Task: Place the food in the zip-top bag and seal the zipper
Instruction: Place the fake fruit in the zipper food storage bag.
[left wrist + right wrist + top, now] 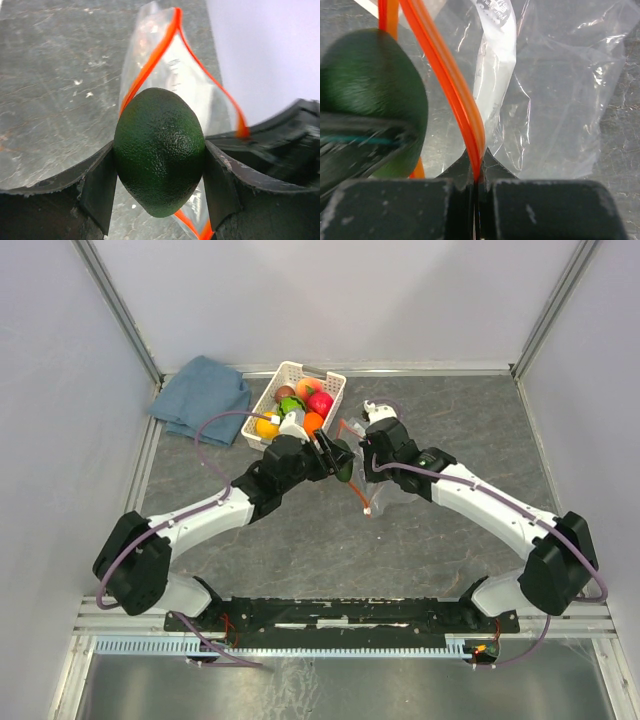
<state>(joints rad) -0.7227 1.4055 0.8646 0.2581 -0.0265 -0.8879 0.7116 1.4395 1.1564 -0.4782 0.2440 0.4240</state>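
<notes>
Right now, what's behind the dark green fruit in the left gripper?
The zip-top bag, its orange-red zipper spread open, with grey table beyond. No food shows through the clear plastic above; the dark green fruit covers the bag's lower part.

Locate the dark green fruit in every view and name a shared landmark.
Top external: dark green fruit at centre, below the white basket.
Left wrist: fruit dead centre, clamped in the left tool.
Right wrist: fruit at left edge, blurred.
Shared landmark: the orange-red zipper, beside the fruit everywhere.
</notes>
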